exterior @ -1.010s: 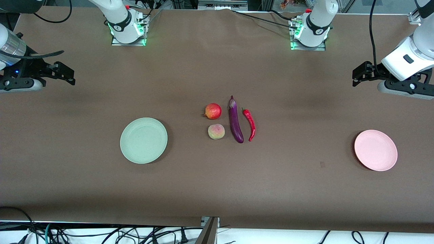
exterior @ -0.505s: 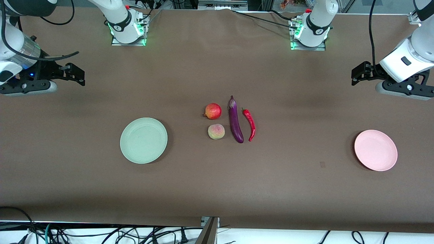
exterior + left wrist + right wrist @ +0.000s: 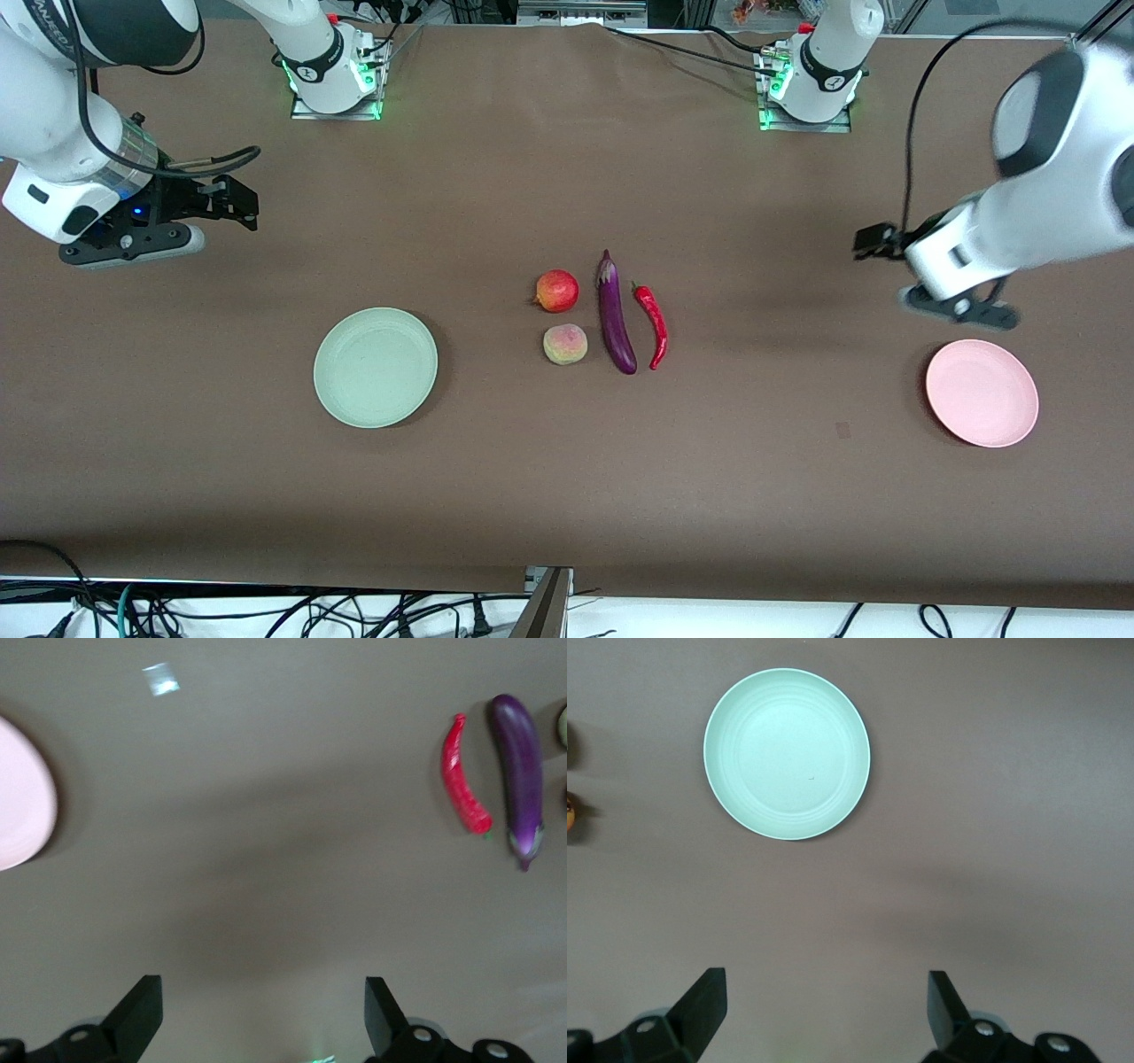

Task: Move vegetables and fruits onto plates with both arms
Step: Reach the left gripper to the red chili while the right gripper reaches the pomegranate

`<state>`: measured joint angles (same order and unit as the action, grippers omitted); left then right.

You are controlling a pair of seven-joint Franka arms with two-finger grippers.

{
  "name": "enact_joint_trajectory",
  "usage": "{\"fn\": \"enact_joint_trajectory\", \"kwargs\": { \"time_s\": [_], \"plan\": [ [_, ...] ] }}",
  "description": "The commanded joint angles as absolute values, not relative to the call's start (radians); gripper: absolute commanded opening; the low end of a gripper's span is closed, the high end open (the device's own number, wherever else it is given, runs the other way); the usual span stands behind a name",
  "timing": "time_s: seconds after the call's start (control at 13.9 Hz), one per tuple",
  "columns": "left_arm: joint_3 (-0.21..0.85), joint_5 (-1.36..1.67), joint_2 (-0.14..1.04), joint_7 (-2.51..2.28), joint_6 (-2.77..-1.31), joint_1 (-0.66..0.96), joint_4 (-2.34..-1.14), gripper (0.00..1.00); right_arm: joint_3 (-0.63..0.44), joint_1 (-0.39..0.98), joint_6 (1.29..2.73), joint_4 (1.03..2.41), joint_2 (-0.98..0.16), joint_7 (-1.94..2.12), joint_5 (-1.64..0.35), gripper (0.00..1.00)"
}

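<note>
So far nothing is moved: apple (image 3: 556, 291), peach (image 3: 564, 344), eggplant (image 3: 616, 313) and chili (image 3: 653, 323) lie mid-table between the bare green plate (image 3: 375, 367) and pink plate (image 3: 982, 392), while the left gripper (image 3: 263, 1014) and right gripper (image 3: 826, 1010) hover spread wide and hold nothing.

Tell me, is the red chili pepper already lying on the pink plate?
No, the red chili pepper lies on the table beside the eggplant, well apart from the pink plate, which holds nothing.

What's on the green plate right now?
Nothing: the pale green plate is bare, fully in view in the front and right wrist views. The apple, peach, eggplant and chili lie on the table mid-way between plates.
</note>
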<state>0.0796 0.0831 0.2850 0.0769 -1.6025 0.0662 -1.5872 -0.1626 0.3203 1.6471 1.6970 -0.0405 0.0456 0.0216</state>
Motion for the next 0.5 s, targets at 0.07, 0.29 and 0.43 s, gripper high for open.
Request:
{"fn": "enact_joint_trajectory", "kwargs": {
  "time_s": [0.07, 0.29, 0.43],
  "plan": [
    [0.077, 0.15, 0.374, -0.036, -1.672, 0.129, -1.554, 1.0, -0.163, 0.328, 1.643, 1.652, -0.048, 0.063, 0.009, 1.0],
    [0.077, 0.152, 0.448, -0.194, -1.79, 0.213, -1.568, 1.0, -0.163, 0.362, 1.631, 1.631, -0.049, 0.064, 0.011, 1.0],
    [0.077, 0.155, 0.498, -0.291, -1.882, 0.285, -1.594, 1.0, -0.164, 0.362, 1.631, 1.637, -0.072, 0.052, 0.0, 1.0]
  ]
}}
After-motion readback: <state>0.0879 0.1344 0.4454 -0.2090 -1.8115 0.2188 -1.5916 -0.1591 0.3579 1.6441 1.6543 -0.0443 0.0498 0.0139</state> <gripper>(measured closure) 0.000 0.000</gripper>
